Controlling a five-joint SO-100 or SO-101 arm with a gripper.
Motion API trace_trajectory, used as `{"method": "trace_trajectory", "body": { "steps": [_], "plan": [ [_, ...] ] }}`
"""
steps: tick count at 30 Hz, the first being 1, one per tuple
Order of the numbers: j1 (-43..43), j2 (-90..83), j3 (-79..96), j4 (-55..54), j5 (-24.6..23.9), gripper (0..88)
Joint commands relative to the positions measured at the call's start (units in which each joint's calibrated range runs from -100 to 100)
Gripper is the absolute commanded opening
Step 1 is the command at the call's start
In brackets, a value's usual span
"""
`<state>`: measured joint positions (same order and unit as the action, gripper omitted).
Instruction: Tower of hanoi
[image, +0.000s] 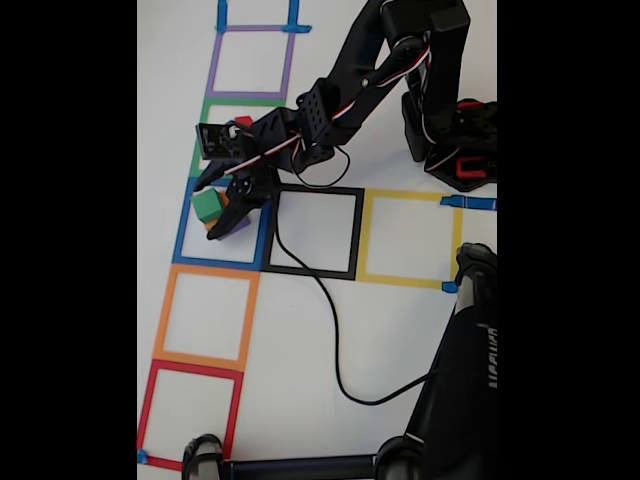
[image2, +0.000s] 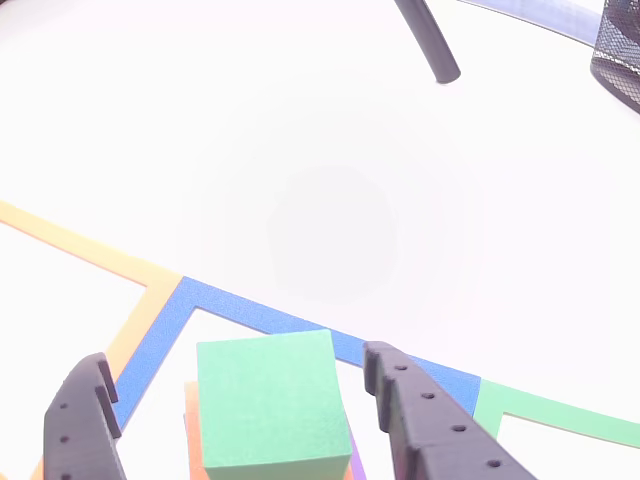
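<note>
Nearby, wide jaws astride green cube atop orange cube, black cable alongside.

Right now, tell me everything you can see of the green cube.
The green cube is a plain, matte block with crisp edges and no markings. It sits upright on top of an orange cube, with a sliver of a purple cube showing below at its right. In the fixed view the stack stands inside the blue tape square. The gripper straddles it, jaws open, one finger on each side; I cannot tell whether either finger touches it.
</note>
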<state>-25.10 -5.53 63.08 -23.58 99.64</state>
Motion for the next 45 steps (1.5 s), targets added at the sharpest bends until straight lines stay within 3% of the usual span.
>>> {"method": "trace_trajectory", "body": {
  "steps": [1,7,11,20,32,36,45],
  "plan": [
    [-0.31,-3.88,-2.26,-1.44,0.36,28.6],
    [-1.65,-10.42,-5.17,4.15,0.36,15.4],
    [-2.03,-17.6,-11.81,18.72,0.36,1.2],
    [11.39,-29.8,-35.54,74.83,0.36,0.6],
    [27.5,-24.63,-83.9,121.47,0.36,0.6],
    [29.99,-23.9,-89.9,123.5,0.36,0.6],
    [39.48,-28.66,-76.72,123.09,0.36,1.1]
  ]
}}
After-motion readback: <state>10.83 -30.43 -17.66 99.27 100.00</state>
